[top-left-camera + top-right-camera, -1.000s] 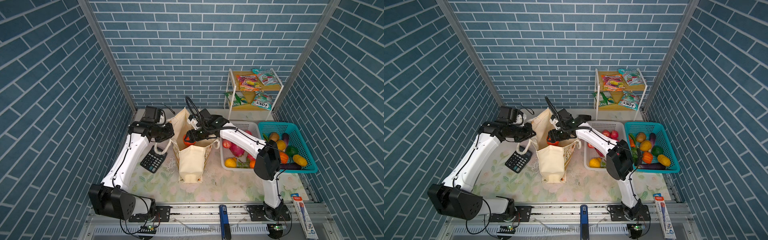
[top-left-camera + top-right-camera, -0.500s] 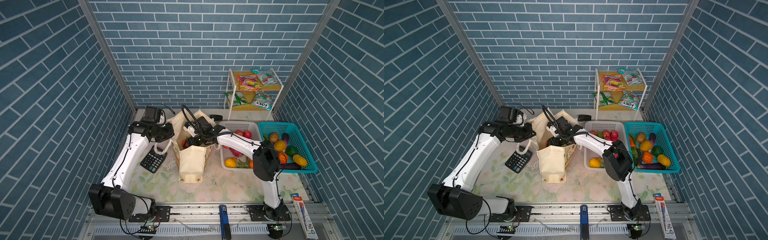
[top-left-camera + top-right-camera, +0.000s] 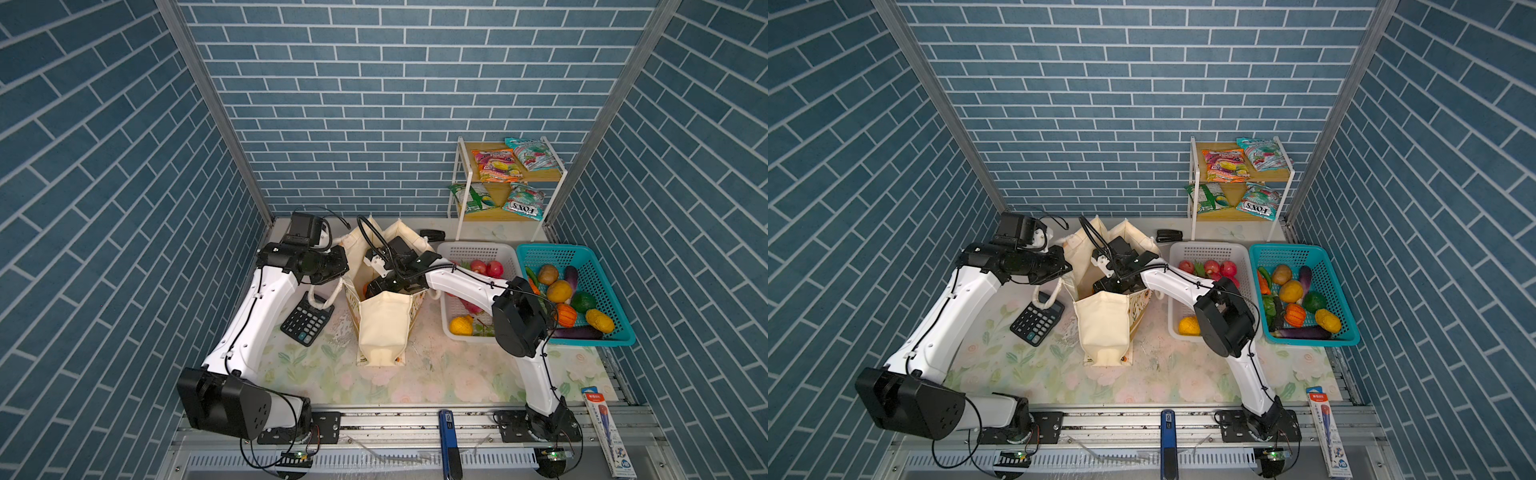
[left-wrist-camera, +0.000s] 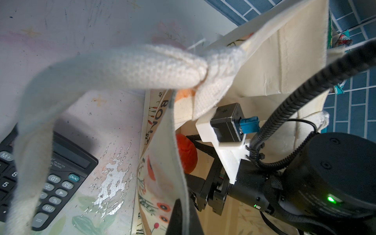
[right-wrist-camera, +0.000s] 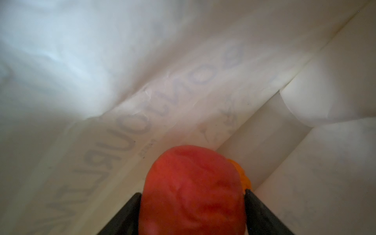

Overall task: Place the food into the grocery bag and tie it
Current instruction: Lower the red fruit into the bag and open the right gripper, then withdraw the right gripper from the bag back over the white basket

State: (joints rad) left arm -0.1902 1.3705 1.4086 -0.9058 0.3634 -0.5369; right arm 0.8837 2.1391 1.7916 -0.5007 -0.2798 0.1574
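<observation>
Left fingers [image 4: 175,220] pinch the cream canvas tote bag [image 3: 384,324] open; right fingers [image 5: 264,219] clasp a round red-orange fruit [image 5: 193,191] inside. Best release low, then lift straight out.

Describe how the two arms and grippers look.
Both the left arm and right arm have white links, black round joints and blocky black bases. Thin black cables run along the links; a ribbed black hose loops from the right wrist. The right gripper has black tapered fingers. A green light glows on a right-arm joint.
</observation>
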